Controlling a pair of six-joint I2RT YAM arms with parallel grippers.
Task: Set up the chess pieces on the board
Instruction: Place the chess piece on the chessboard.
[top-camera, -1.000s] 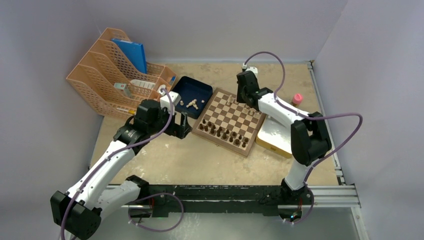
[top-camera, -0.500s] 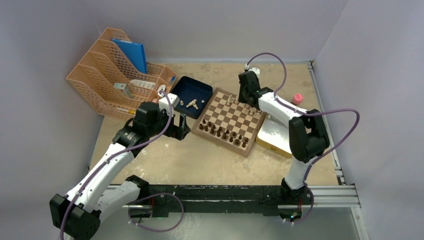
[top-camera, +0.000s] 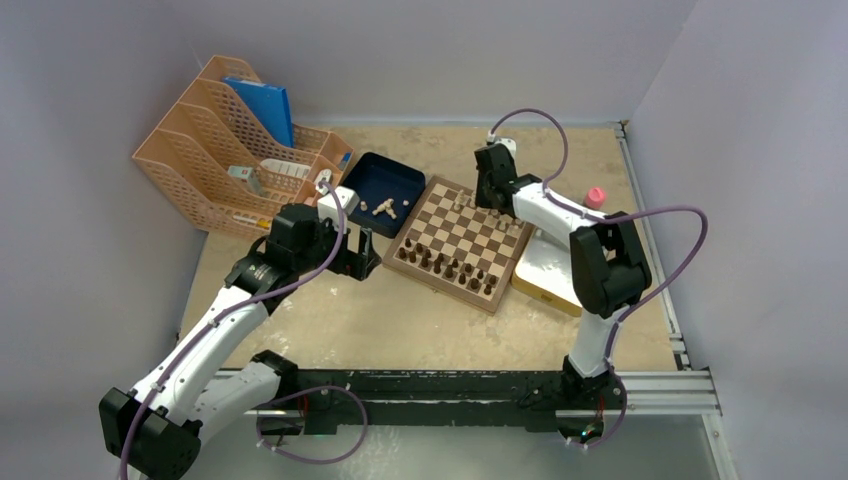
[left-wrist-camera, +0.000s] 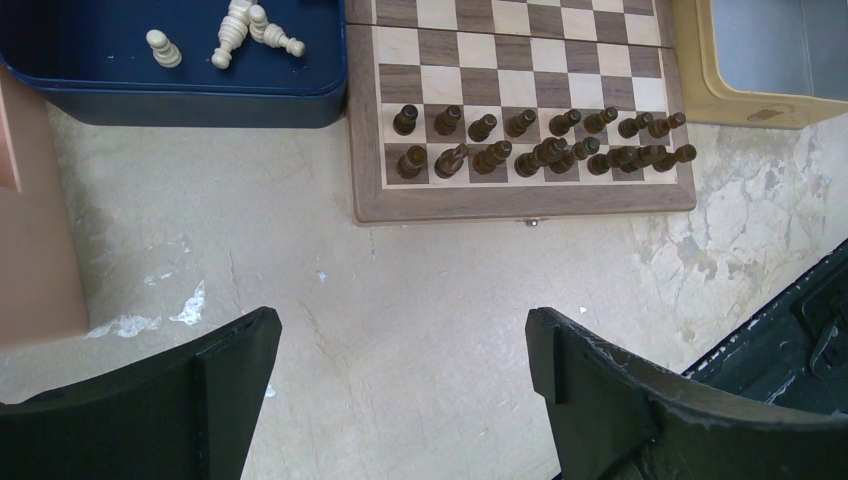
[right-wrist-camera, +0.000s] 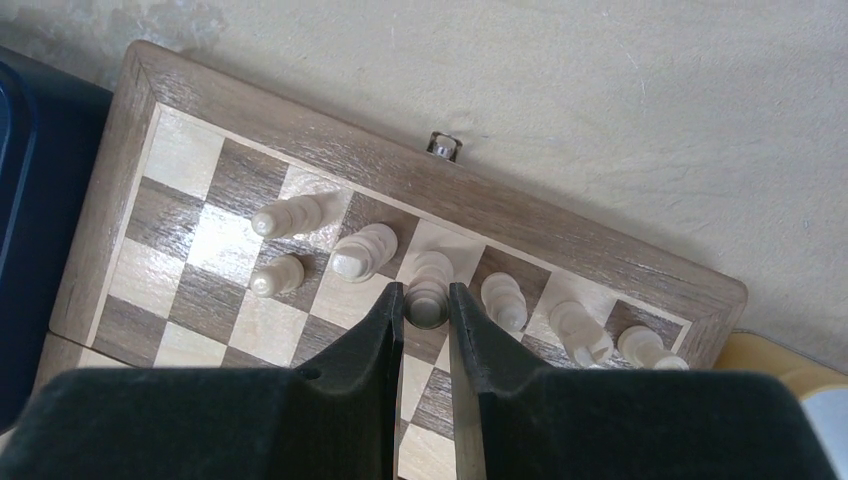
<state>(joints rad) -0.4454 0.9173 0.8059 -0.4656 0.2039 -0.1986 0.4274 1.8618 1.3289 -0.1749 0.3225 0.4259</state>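
The board (top-camera: 465, 232) lies at mid-table, with dark brown pieces (top-camera: 445, 265) filling its two near rows. Several light chess pieces (right-wrist-camera: 365, 250) stand along its far edge. My right gripper (right-wrist-camera: 426, 305) hangs over that edge and is shut on one light piece (right-wrist-camera: 430, 275), which stands upright on a cream square. Four more light pieces (left-wrist-camera: 250, 30) lie loose in the dark blue tray (left-wrist-camera: 100, 60). Left of the board's near corner, my left gripper (left-wrist-camera: 400, 340) is open over bare tabletop, holding nothing.
A yellow-rimmed tin (top-camera: 545, 270) sits against the board's right side. An orange file rack (top-camera: 230, 150) fills the back left, just left of the blue tray (top-camera: 383, 180). A small pink object (top-camera: 595, 197) stands at the back right.
The right arm's elbow has swung slightly left while its gripper stayed shut over the board's far edge. The left arm has barely shifted, still open.
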